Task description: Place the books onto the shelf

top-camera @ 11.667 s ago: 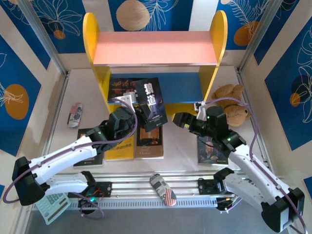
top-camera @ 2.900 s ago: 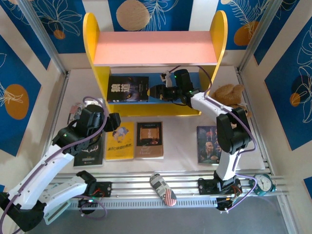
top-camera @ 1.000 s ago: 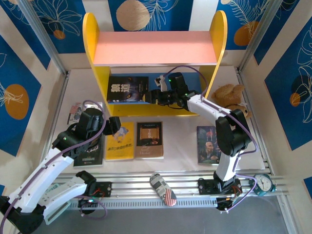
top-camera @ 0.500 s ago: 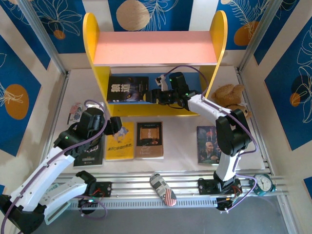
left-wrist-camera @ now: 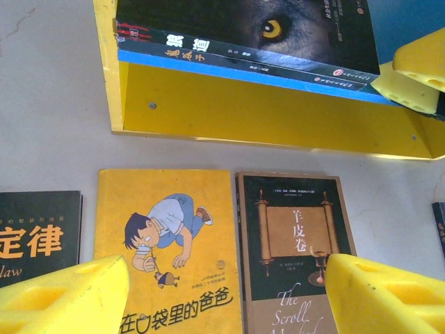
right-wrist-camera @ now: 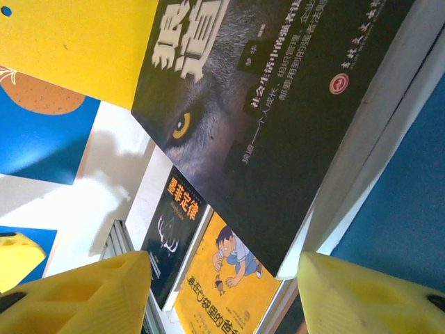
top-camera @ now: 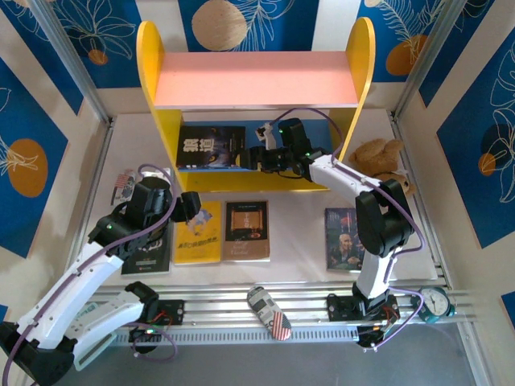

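You see the black book [top-camera: 211, 146] with white characters and a wolf's eye flat on the shelf's [top-camera: 151, 88] blue board, at its left end. Four other books [top-camera: 198, 232] lie toward the worktop's [top-camera: 298, 217] near edge. The left jaws and right jaws stand apart, empty.

The right claw [right-wrist-camera: 219, 296] has its two yellow foam fingers [right-wrist-camera: 83, 296] wide apart, one at 7 o'clock and the other at 5 o'clock, with nothing gripped between them. Beyond them, from 12 to 3 o'clock, a black book with white characters [right-wrist-camera: 278, 104] and a wolf's amber eye lies flat on the shelf's blue lower board [right-wrist-camera: 407, 223]. The shelf's yellow side panel [right-wrist-camera: 76, 42] sits at 11 o'clock beside that book. Toward 6 o'clock, on the white counter [right-wrist-camera: 115, 184], a black book with a gold title [right-wrist-camera: 174, 233] lies just beside a yellow book [right-wrist-camera: 233, 261] showing a cartoon boy. A blue wall panel [right-wrist-camera: 49, 122] with an orange shape is at 9 o'clock.
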Robot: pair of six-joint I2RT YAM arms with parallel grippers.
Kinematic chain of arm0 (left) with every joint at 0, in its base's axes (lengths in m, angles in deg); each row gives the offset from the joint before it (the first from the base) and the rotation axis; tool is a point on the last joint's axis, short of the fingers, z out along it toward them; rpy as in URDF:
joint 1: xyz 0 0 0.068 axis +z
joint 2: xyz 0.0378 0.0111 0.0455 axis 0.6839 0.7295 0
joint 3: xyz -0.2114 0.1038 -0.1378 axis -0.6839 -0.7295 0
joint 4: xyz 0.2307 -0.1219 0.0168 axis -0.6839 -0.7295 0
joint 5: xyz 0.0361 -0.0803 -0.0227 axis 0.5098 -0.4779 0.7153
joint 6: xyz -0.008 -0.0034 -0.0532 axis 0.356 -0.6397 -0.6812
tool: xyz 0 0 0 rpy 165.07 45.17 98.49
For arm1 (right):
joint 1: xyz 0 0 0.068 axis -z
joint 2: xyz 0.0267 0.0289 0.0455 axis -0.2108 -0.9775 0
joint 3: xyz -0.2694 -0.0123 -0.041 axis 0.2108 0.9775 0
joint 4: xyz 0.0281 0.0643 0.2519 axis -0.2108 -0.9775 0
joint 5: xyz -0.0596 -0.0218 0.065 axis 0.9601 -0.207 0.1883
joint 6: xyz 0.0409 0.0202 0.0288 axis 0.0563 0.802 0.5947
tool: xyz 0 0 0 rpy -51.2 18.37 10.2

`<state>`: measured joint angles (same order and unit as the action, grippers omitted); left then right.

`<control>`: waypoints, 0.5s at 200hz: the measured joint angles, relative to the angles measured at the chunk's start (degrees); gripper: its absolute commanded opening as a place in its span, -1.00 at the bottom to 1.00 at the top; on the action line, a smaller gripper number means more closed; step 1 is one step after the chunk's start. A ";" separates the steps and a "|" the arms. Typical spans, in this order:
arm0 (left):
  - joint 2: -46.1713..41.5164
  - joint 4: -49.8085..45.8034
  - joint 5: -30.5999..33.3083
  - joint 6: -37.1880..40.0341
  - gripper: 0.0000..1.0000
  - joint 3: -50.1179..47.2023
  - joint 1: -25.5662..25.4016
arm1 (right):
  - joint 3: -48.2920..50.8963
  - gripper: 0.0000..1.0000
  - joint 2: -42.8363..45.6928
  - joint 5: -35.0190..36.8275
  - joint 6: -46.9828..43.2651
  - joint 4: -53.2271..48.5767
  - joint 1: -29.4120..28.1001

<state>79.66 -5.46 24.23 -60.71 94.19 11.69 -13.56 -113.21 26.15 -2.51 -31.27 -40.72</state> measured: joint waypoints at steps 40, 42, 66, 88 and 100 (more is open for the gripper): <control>0.00 -0.02 -0.42 0.09 0.49 0.00 0.24 | -0.37 0.17 -0.22 0.00 0.00 -0.48 0.02; 0.00 0.00 -0.42 0.11 0.49 0.00 0.26 | -0.37 0.17 -0.22 -0.02 0.00 -0.48 0.02; 0.00 -0.02 -0.44 0.11 0.50 0.00 0.35 | -0.37 0.17 -0.22 -0.04 0.00 -0.50 0.07; 0.00 -0.09 -0.44 0.15 0.50 0.02 0.46 | -0.26 0.17 -0.02 -0.02 -0.28 -0.63 0.63; 0.00 -0.24 -0.44 0.17 0.51 0.02 0.48 | 0.00 0.17 0.61 0.04 -1.01 -1.07 1.11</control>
<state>79.66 -5.70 23.79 -60.54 94.21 12.17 -13.56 -112.60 26.19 -3.52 -32.34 -39.61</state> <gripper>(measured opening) 0.749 0.586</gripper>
